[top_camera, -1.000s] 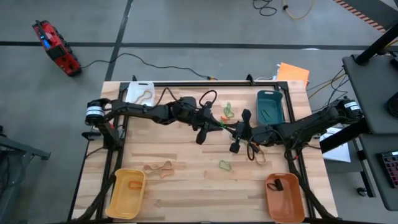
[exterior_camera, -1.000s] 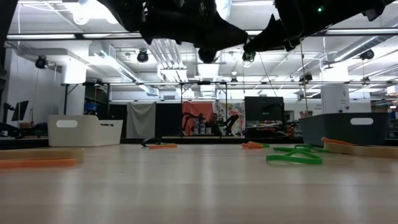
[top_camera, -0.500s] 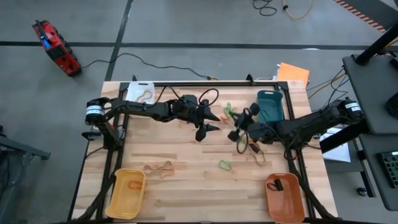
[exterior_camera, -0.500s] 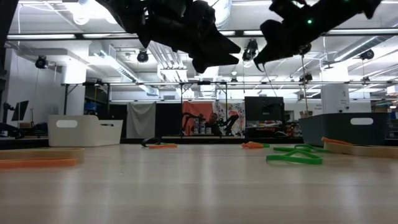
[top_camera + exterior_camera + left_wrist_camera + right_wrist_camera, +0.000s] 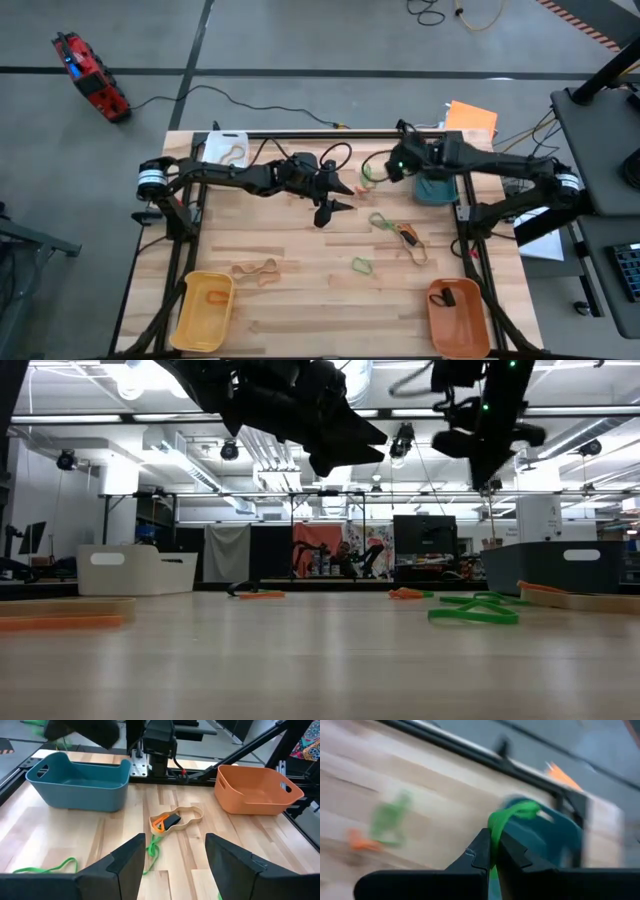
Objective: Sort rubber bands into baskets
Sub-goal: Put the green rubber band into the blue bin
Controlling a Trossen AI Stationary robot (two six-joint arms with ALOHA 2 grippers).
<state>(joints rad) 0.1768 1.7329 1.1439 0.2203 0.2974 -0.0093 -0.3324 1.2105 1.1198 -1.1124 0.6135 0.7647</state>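
My right gripper (image 5: 393, 168) is raised near the teal basket's (image 5: 435, 172) left side, shut on a green rubber band (image 5: 512, 815). Above the table's middle, my left gripper (image 5: 337, 196) stands open and holds nothing (image 5: 172, 865). On the wood lie a green band (image 5: 380, 220), a tan band with an orange and a black one inside its loop (image 5: 175, 820), another green band (image 5: 362, 265) and tan bands (image 5: 255, 270). The white (image 5: 226, 150), yellow (image 5: 203, 310) and orange (image 5: 459, 318) baskets stand at the other corners. My right gripper pinches the green rubber band between its two fingertips (image 5: 481, 851). A short loop of the band (image 5: 520, 810) sticks out past the tips. The band is lifted clear of the table; what hangs below the fingers is hidden.
A green and an orange band (image 5: 366, 178) lie near the far edge beside the teal basket. A black frame rail (image 5: 330, 133) runs along the table's far edge, with cables over it. The arm bases stand at the table's left and right edges.
My left gripper has opened and moved slightly toward the far edge. My right gripper, shut on the green band, has swung from the table's middle toward the far edge, up beside the teal basket. The bands it covered now show on the wood.
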